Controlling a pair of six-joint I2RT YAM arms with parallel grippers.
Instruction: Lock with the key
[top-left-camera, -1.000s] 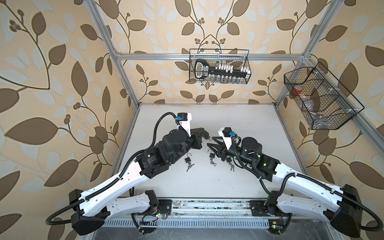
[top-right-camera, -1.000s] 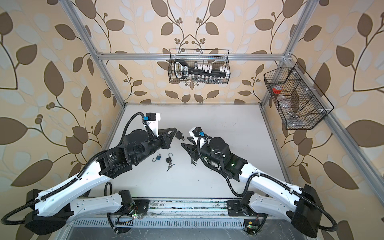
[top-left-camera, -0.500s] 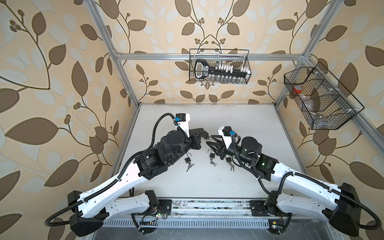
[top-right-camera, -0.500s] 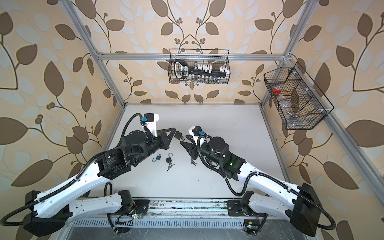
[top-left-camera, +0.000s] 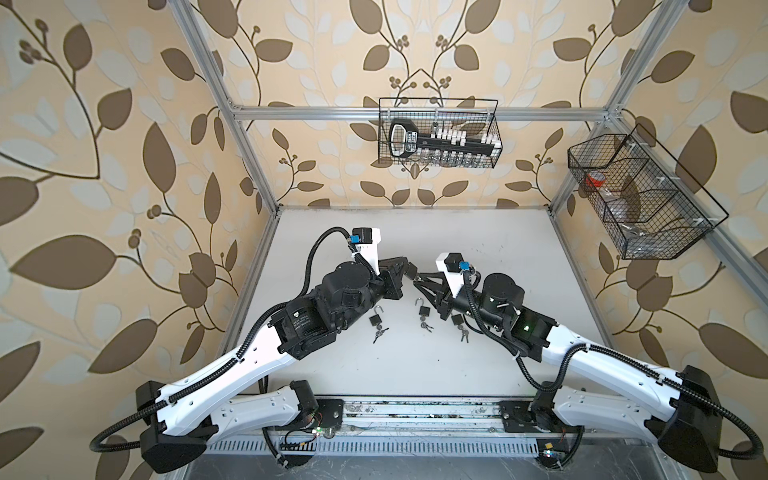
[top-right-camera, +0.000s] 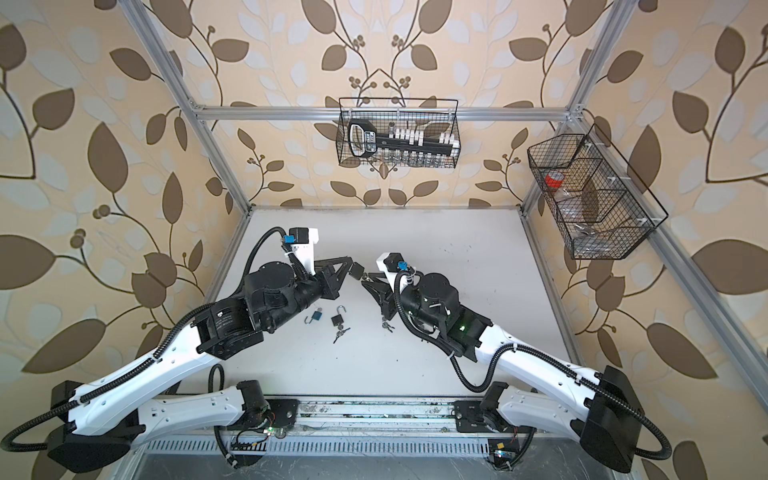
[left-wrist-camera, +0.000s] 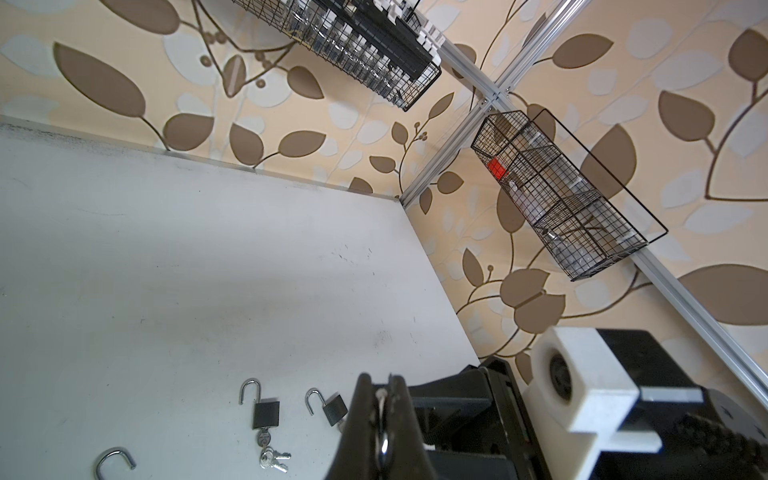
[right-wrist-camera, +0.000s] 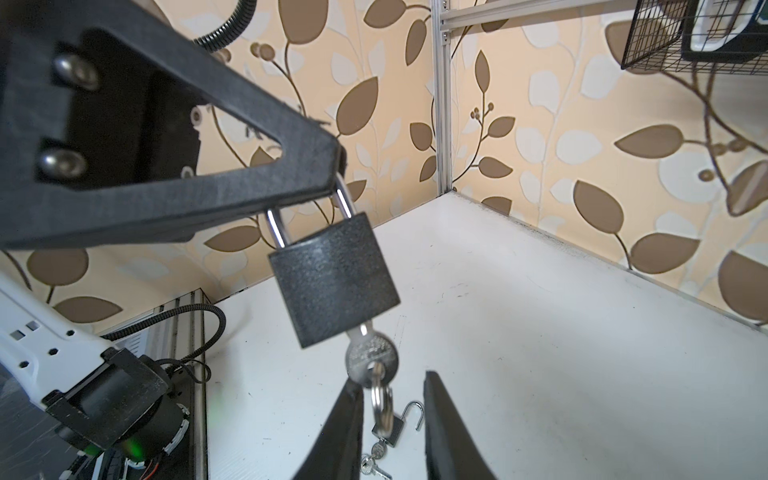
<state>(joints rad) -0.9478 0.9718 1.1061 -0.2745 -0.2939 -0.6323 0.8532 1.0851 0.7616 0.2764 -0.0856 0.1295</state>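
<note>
A black padlock (right-wrist-camera: 332, 282) hangs in the air by its silver shackle (right-wrist-camera: 345, 199), which my left gripper (left-wrist-camera: 380, 380) is shut on. Both shackle legs reach the body. A silver key (right-wrist-camera: 371, 353) sits in the lock's underside with a key ring (right-wrist-camera: 380, 403) dangling from it. My right gripper (right-wrist-camera: 392, 384) is open, its fingers on either side of the ring just below the key head. In both top views the two grippers meet tip to tip above the table's middle, at the padlock (top-left-camera: 411, 272) (top-right-camera: 356, 270).
Open padlocks with keys lie on the white table (top-left-camera: 478, 232): black ones (top-left-camera: 375, 319) (top-left-camera: 424, 309) (top-left-camera: 457, 319) and a blue one (top-right-camera: 316, 316). Wire baskets hang on the back wall (top-left-camera: 438, 133) and right wall (top-left-camera: 640, 199).
My right gripper's jaws have narrowed about the hanging key. The left gripper still holds the padlock in nearly the same place.
</note>
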